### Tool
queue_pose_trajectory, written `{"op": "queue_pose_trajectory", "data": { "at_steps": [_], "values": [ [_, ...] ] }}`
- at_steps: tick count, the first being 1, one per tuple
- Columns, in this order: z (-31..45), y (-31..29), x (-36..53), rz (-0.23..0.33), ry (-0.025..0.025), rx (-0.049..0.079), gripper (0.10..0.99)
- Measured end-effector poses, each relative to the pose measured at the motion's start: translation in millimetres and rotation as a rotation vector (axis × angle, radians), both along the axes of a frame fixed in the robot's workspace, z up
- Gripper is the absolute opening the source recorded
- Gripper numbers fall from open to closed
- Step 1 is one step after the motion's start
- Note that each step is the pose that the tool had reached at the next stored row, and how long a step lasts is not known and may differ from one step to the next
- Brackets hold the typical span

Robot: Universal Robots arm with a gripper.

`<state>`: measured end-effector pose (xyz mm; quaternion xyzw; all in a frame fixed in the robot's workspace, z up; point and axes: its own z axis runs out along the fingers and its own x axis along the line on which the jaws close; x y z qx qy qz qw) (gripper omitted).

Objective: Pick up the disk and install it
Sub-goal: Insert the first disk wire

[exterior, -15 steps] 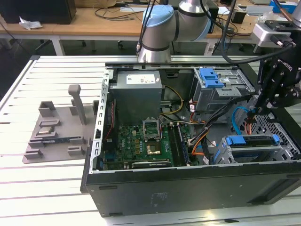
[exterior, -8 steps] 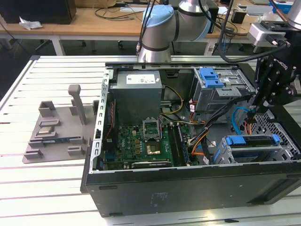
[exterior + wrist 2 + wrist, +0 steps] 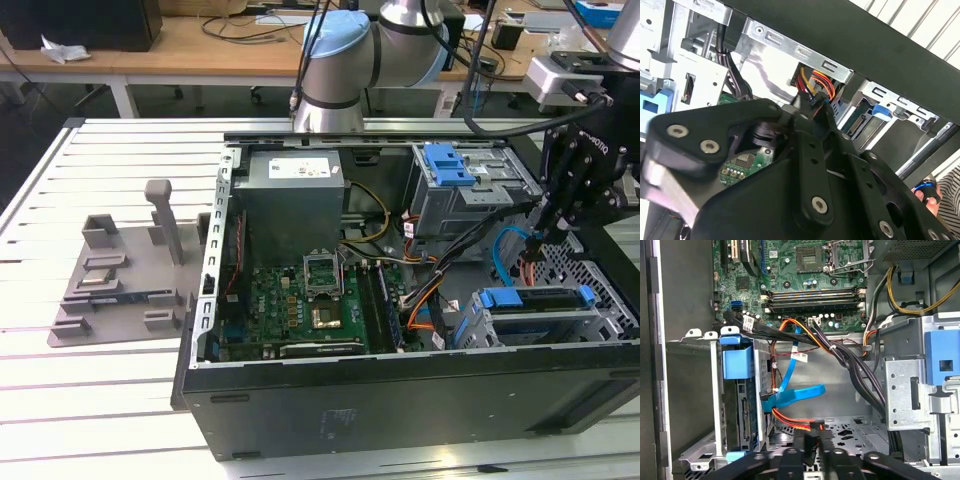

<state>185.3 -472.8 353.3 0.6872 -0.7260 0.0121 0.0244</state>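
The disk [image 3: 535,301] lies in the grey drive cage [image 3: 600,325] at the case's corner on the exterior view's right, blue rails along its sides. In the first wrist view the disk [image 3: 743,422] stands edge-on in that cage under a blue tab [image 3: 737,362]. My black gripper [image 3: 537,240] hangs just above the cage. In both wrist views its fingers are closing on a black cable plug [image 3: 815,427] with red, orange and yellow wires [image 3: 815,82]. The gripper [image 3: 814,439] is a short way from the disk's connector end, not touching the disk. The gripper [image 3: 810,107] is still closing on that plug.
The open computer case [image 3: 400,400] lies on a slatted white table. Inside are a grey power supply [image 3: 290,195], the motherboard [image 3: 295,300], an upper drive bay with a blue latch [image 3: 448,165], a loose blue cable [image 3: 792,395] and black cable bundles [image 3: 850,365]. A grey fixture [image 3: 120,285] stands beside the case.
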Motion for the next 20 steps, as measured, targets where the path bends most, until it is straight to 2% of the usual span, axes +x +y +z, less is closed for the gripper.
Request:
{"op": "queue_pose_trajectory", "data": {
  "at_steps": [1, 9, 14, 20],
  "values": [
    [0.0, 0.0, 0.0, 0.0, 0.0, 0.0, 0.165],
    [0.0, 0.1, -0.2, 0.0, 0.0, -0.002, 0.165],
    [0.0, 0.0, -13.0, 0.0, 0.0, -0.001, 0.165],
    [-0.1, -0.5, -16.1, 0.0, 0.0, -0.001, 0.165]
  ]
}}
